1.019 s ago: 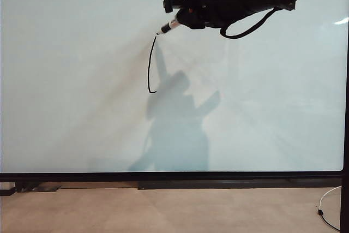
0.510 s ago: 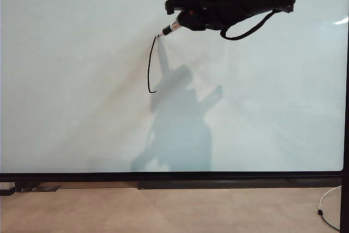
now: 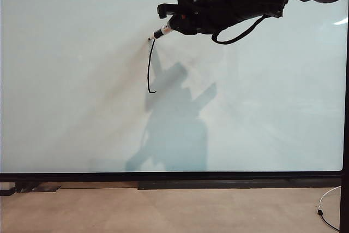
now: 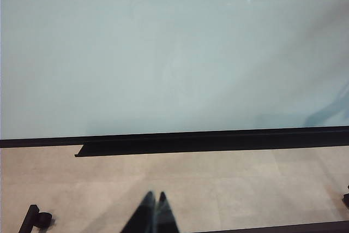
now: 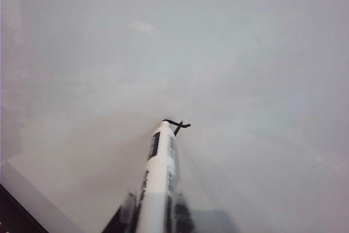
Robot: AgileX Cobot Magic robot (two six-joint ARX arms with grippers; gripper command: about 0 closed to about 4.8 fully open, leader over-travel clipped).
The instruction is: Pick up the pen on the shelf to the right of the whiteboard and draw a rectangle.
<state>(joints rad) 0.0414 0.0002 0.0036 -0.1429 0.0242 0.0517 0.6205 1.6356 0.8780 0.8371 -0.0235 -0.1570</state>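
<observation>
The whiteboard (image 3: 82, 80) fills the exterior view. My right gripper (image 3: 177, 23) comes in from the upper right and is shut on the pen (image 3: 162, 30), a white barrel with a black tip. The tip rests on the board at the top of a thin, curved black stroke (image 3: 148, 69) that runs downward; a short second stroke crosses its top end. In the right wrist view the pen (image 5: 161, 173) stands between the fingers of the right gripper (image 5: 155, 211), its tip at a short black hook (image 5: 179, 125). My left gripper (image 4: 154, 196) is shut and empty, low in front of the whiteboard (image 4: 174, 53).
A black ledge (image 3: 218, 184) runs under the board's lower frame, above the beige floor. A white cable (image 3: 327, 205) lies on the floor at the far right. A small black foot (image 4: 38, 219) shows in the left wrist view. The arm's shadow falls on the board.
My right gripper has shifted a little to the left with the pen, whose tip now sits left of the stroke's top end. The left gripper has stayed still.
</observation>
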